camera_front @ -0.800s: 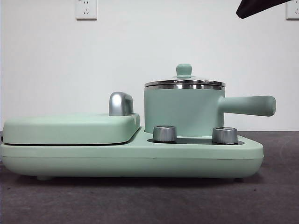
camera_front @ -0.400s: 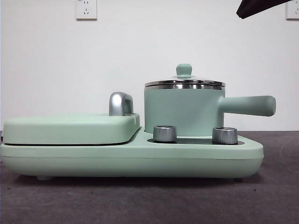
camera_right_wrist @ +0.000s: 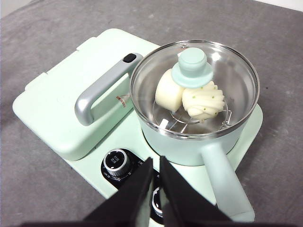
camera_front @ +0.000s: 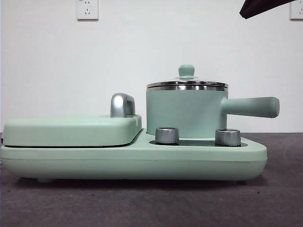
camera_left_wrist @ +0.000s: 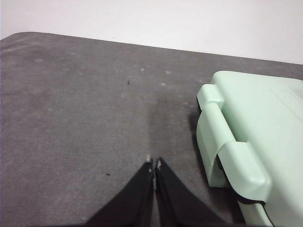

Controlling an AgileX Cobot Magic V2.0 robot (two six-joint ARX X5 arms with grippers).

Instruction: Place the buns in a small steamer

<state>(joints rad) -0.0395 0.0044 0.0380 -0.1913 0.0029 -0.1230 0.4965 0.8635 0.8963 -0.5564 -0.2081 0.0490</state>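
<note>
We see the task looking finished, as far as the pictures show. In the right wrist view, both buns sit inside the small steamer (camera_right_wrist: 196, 101), resting side by side on a wire rack near its bottom. The smooth bun (camera_right_wrist: 168, 90) touches the ridged bun (camera_right_wrist: 204, 103), which carries tiny green flecks. The glass lid (camera_right_wrist: 236, 75) is on the pot, its green knob (camera_right_wrist: 191, 66) above the buns, so we view them through the glass. We judge that nothing is left but for the arms to stay clear.

The steamer stands on a mint-green cooker base (camera_front: 142, 158), next to a flat lidded grill plate (camera_front: 71, 130) with a chrome handle (camera_right_wrist: 102, 90). Two steel dials (camera_front: 166, 135) sit on the base in front of the pot, and the pot's long handle (camera_front: 251, 107) points sideways.

Our right gripper (camera_right_wrist: 156, 165) hovers above the dials and the near side of the pot, apart from it, its jaws pressed together and holding nothing. The buns lie beyond it, under the lid.

Our left gripper (camera_left_wrist: 154, 165) hangs over the bare grey table (camera_left_wrist: 71, 118), well away from the steamer and beside one end of the grill plate. Its jaws are also pressed together and empty. In the front view only a dark arm tip (camera_front: 262, 7) shows at a top corner.
</note>
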